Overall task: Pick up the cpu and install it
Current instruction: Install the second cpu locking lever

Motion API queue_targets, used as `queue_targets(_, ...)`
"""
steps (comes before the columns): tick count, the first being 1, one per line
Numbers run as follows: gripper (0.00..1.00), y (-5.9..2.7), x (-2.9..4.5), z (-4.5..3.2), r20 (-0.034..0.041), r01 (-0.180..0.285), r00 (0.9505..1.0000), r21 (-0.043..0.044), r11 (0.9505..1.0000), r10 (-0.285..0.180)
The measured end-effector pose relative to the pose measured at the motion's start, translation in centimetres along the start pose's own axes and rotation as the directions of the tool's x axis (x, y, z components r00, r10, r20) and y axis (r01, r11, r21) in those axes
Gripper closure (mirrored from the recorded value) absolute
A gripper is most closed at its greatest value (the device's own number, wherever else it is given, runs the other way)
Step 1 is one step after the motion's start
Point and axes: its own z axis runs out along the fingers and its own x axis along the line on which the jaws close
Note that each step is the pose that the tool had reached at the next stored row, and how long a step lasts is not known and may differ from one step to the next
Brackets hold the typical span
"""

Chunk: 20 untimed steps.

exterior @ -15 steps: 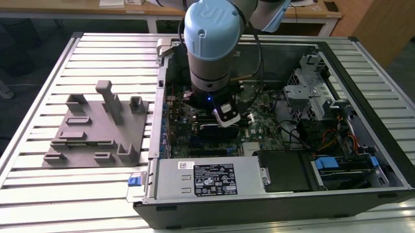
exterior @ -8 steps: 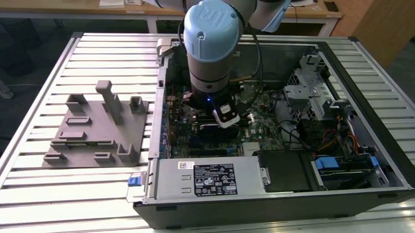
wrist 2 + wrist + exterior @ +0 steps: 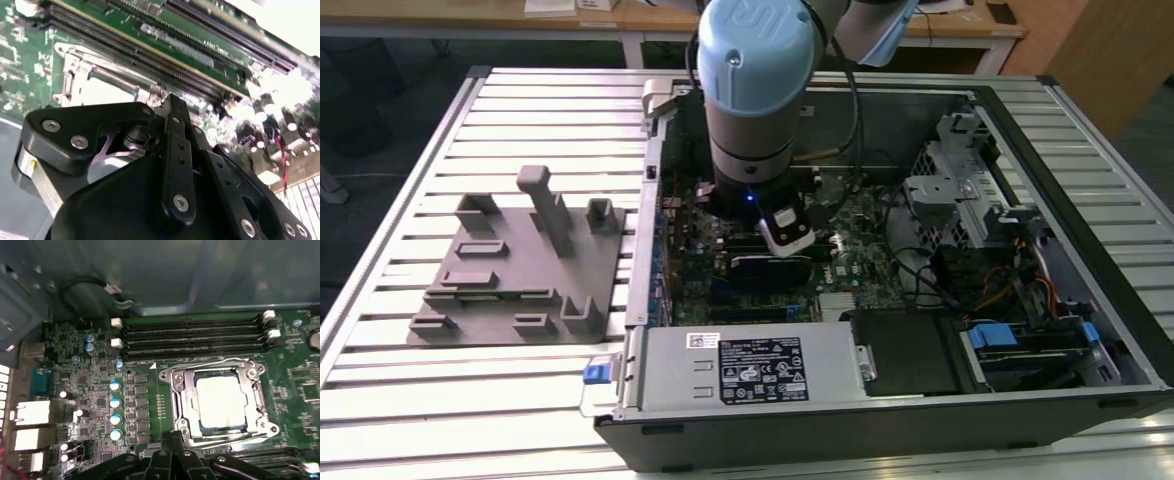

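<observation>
claw (image 3: 172, 452) hangs low over the motherboard (image 3: 90, 390) inside the open computer case (image 3: 1067, 400), its black linkage just beside the near edge of the socket frame (image 3: 182, 390). whether its fingers are parted or closed i cannot tell, and nothing can be made out between them. cpu (image 3: 221, 400) lies flat in the socket, pale metal top up, framed by the silver bracket. judging from that, the chip looks already seated, so the placing seems done. in the exterior view the grey fixture (image 3: 520, 270) sits on the bench (image 3: 467, 400) to the exterior view's left of the case.
</observation>
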Motion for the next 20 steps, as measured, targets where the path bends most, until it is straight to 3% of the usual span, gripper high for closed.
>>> queue_targets(5, 0.89, 0.60, -0.07, -1.94, 0.0000, 0.000, 1.0000, 0.0000, 1.0000, 0.000)
queue_targets(8, 0.89, 0.81, -0.10, -2.61, 0.0003, 0.000, 1.0000, 0.0032, 1.0000, 0.000)
queue_targets(11, 0.89, 0.91, -0.09, -2.67, 0.0024, 0.001, 1.0000, 0.0247, 0.9997, -0.001)
queue_targets(15, 0.89, 1.21, -0.07, -2.57, 0.0072, 0.001, 1.0000, 0.0680, 0.9977, -0.001)
queue_targets(18, 0.89, 1.45, -0.20, -2.49, 0.0105, 0.000, 0.9999, 0.0952, 0.9955, -0.001)
queue_targets(20, 0.89, 1.62, -0.40, -2.40, 0.0122, -0.002, 0.9999, 0.1044, 0.9945, 0.001)
